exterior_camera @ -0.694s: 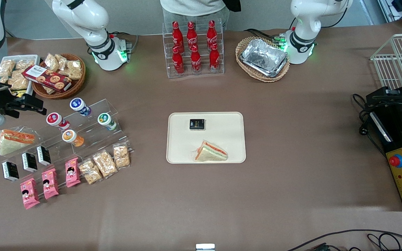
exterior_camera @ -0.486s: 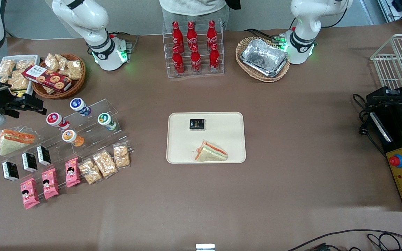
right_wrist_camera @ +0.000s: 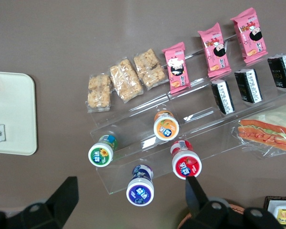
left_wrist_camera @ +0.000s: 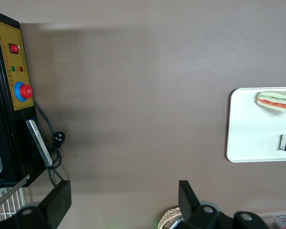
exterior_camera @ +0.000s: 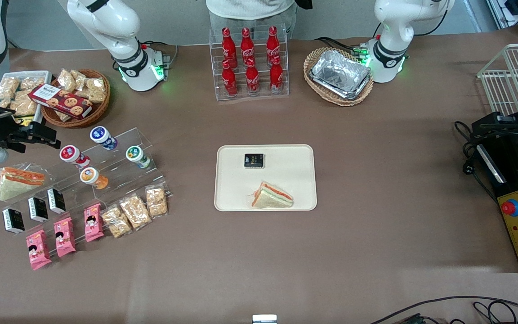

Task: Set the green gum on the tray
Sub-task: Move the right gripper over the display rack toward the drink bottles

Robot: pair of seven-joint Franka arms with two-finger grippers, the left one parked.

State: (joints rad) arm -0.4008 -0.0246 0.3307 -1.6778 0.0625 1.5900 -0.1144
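Evidently nothing is being gripped yet: the gripper (exterior_camera: 38, 135) is hanging above the table at the working arm's end, near the wicker basket (exterior_camera: 90, 117) of snack packs, its two fingers (right_wrist_camera: 66, 193) spread wide with only bare air between them. The green gum (exterior_camera: 136, 155) is standing upright on the clear acrylic stepped stand (exterior_camera: 119, 168), at the end of the stand nearest the tray (exterior_camera: 286, 180), lid up so it is offering a clean grasp from above. The blue-lidded bottle (exterior_camera: 101, 136), red-lidded bottle (exterior_camera: 71, 154) and orange bottle (exterior_camera: 91, 176) are sharing the same steps, each on its own spot and apart from the others, which I judge is leaving room for the fingers to straddle one lid alone. The tray is sitting in the middle of the table, well apart from the stand, already carrying a wrapped sandwich (exterior_camera: 271, 196) by its nearer edge and a small black packet (exterior_camera: 253, 160) by its farther one; bare tray is showing between them. The red bottles (exterior_camera: 250, 60) in the rack are reading Coca-Cola; the gum labels are too small to read.
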